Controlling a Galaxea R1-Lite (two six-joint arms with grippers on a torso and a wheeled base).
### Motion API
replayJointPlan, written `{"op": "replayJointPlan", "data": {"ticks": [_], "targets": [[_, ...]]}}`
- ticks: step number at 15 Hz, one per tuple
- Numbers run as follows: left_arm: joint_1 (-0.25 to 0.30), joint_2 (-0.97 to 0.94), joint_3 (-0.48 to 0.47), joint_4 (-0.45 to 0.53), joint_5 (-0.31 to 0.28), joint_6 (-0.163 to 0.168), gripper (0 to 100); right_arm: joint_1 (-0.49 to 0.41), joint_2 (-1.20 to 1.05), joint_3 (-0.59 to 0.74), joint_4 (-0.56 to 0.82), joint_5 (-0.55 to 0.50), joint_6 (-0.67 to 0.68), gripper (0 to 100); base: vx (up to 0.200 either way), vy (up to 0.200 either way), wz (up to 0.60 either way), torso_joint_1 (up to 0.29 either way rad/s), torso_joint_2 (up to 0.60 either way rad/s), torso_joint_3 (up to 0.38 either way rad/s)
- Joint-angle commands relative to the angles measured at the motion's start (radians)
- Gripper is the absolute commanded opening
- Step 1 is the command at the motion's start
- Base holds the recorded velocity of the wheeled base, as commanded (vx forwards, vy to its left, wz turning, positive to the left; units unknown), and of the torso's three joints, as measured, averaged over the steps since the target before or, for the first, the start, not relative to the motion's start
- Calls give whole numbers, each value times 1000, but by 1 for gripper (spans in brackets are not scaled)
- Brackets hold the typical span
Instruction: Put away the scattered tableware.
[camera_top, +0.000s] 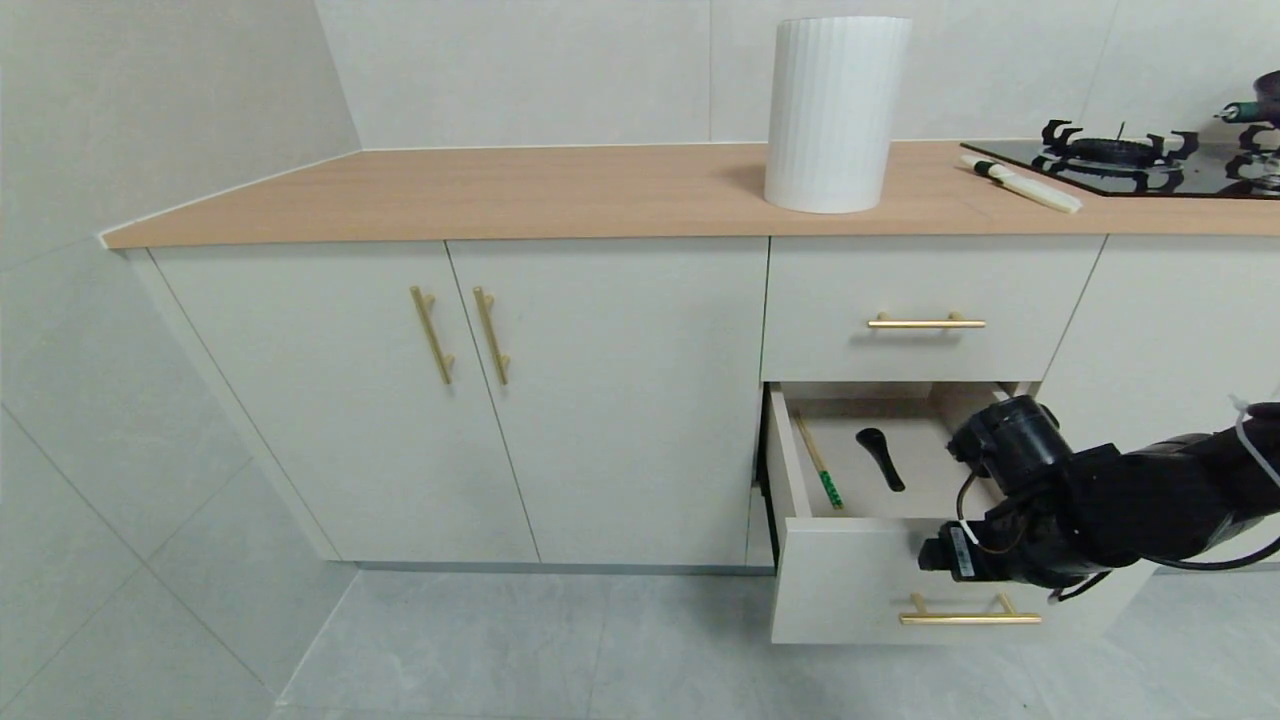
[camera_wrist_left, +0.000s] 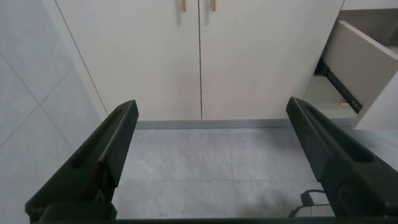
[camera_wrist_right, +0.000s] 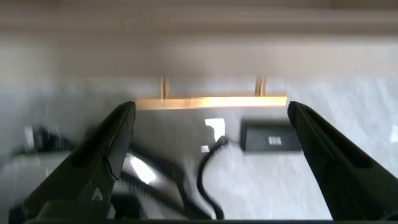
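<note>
Read the head view like a clock face: the lower drawer (camera_top: 800, 480) stands pulled out at about four o'clock. A pair of chopsticks (camera_top: 818, 463) with green ends lies in it along its nine o'clock wall. A black spoon (camera_top: 880, 458) lies just to their three o'clock side, apart from them. The right arm (camera_top: 1100, 510) comes in from three o'clock and hangs over the drawer's front panel. Seen from its own wrist camera, the right tool (camera_wrist_right: 210, 115) is released, fingers spread wide, with the drawer's gold handle (camera_wrist_right: 211, 101) showing between them and the floor (camera_wrist_right: 348, 99) beyond (I cannot tell whether either finger touches the panel). The left tool (camera_wrist_left: 211, 112) is also spread wide and holds nothing; it faces the foot of the double cabinet doors (camera_wrist_left: 199, 62) low over the grey tiles. Up on the counter (camera_top: 500, 190), a tall white ribbed canister (camera_top: 838, 110) stands at one o'clock. At two o'clock a pale long utensil (camera_top: 1020, 183) lies flat just beside the near corner of the black hob (camera_top: 1120, 160). The upper drawer (camera_top: 925, 290), directly above the open one, is shut.
</note>
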Motion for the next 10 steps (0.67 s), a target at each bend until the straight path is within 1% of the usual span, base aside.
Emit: {"op": "replayJointPlan", "data": {"ticks": [1, 4, 5, 7, 9, 10], "targets": [[0, 0, 0, 0, 0, 0, 100, -22, 36, -2, -28, 0, -1, 100, 0, 0, 0, 0, 0, 0], [0, 0, 0, 0, 0, 0, 100, -48, 53, -25, -68, 7, -12, 100, 0, 0, 0, 0, 0, 0], [0, 0, 0, 0, 0, 0, 100, -48, 82, -61, -91, 7, -20, 100, 0, 0, 0, 0, 0, 0], [0, 0, 0, 0, 0, 0, 100, -48, 135, -125, -96, 9, -41, 100, 0, 0, 0, 0, 0, 0], [0, 0, 0, 0, 0, 0, 100, -51, 177, -160, -147, 17, -43, 100, 0, 0, 0, 0, 0, 0], [0, 0, 0, 0, 0, 0, 100, -51, 214, -171, -211, 18, -47, 100, 0, 0, 0, 0, 0, 0]]}}
